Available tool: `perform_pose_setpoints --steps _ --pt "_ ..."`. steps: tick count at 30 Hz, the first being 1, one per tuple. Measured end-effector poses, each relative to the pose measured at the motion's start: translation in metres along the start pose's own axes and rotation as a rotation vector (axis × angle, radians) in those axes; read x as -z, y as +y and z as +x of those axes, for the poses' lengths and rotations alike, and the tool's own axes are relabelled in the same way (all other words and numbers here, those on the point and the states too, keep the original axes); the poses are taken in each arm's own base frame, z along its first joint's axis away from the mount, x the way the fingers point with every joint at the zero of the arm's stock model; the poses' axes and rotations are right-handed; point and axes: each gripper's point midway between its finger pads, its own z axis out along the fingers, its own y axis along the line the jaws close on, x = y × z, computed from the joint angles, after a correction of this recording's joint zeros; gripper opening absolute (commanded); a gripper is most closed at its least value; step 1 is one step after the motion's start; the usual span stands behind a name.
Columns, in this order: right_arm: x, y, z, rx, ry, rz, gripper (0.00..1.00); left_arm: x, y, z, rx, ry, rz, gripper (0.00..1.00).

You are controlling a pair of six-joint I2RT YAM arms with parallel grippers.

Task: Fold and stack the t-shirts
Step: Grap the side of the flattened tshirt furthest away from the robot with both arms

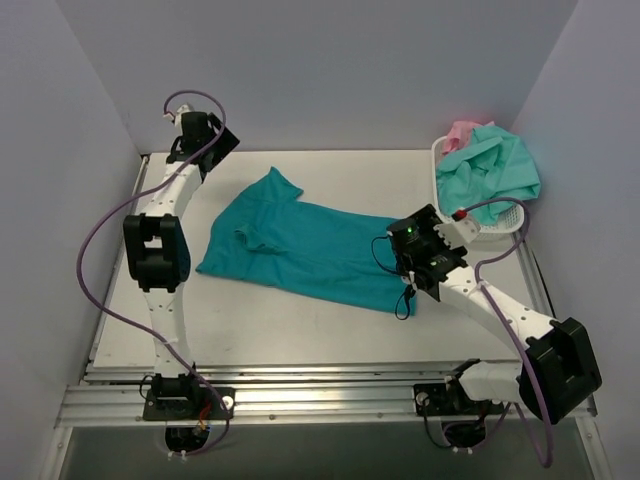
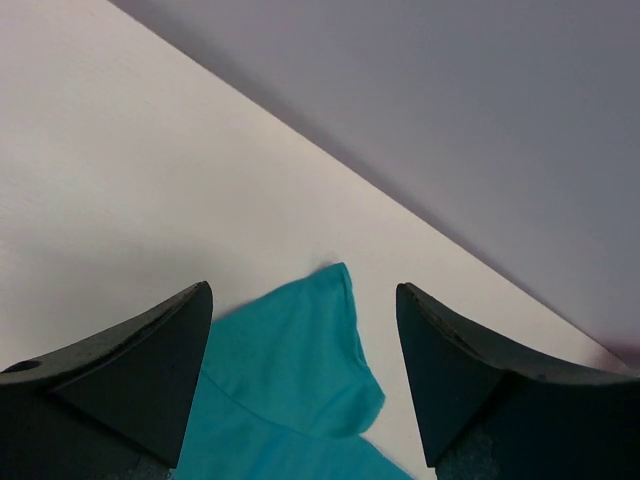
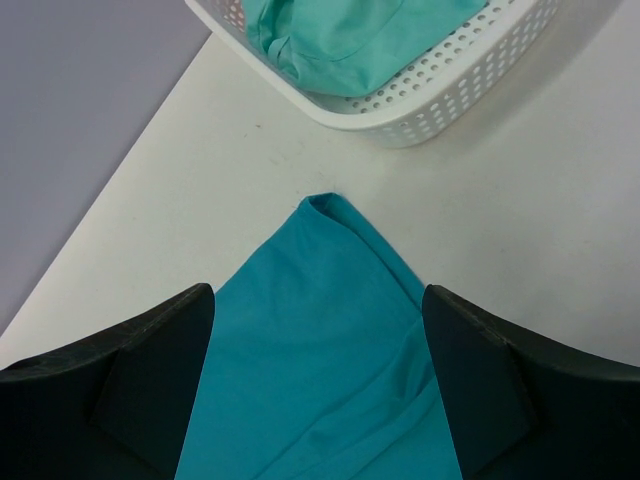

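Observation:
A deep teal-blue t-shirt [image 1: 300, 245] lies spread and loosely creased across the middle of the table. My left gripper [image 1: 208, 145] hangs raised at the far left corner, open. In its wrist view, one sleeve [image 2: 300, 370] of the shirt lies below, between the dark fingers [image 2: 150, 360], apart from them. My right gripper [image 1: 418, 252] hovers over the shirt's right end, also open. A corner of the teal cloth [image 3: 310, 360] lies under the gap between its fingers [image 3: 500, 380], with nothing gripped. Mint-green [image 1: 495, 165] and pink [image 1: 462, 133] t-shirts are piled in the basket.
A white perforated basket [image 1: 505, 225] stands at the far right of the table, close behind my right gripper; its wall [image 3: 440, 95] fills the top of the right wrist view. Grey walls enclose the table on three sides.

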Motion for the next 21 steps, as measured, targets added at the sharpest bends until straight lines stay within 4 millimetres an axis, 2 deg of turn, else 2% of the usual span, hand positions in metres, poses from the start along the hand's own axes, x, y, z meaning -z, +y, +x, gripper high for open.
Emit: perform_pose_setpoints --steps 2,5,9,17,21 --pt "-0.005 0.005 0.001 -0.003 -0.001 -0.009 0.80 -0.031 0.019 0.020 0.009 0.070 0.005 0.82" --pt "-0.013 0.007 0.002 0.001 -0.001 -0.009 0.80 -0.066 0.049 0.055 0.022 0.178 -0.004 0.82" --pt "-0.024 0.008 0.006 0.005 0.008 -0.006 0.80 -0.093 0.069 0.092 0.020 0.293 0.010 0.83" --pt "-0.038 0.005 0.009 -0.001 0.028 -0.011 0.79 -0.091 0.022 0.074 -0.021 0.300 0.184 0.84" --pt "-0.042 0.004 0.012 -0.002 0.041 -0.016 0.79 -0.096 0.018 0.079 -0.039 0.316 0.219 0.85"
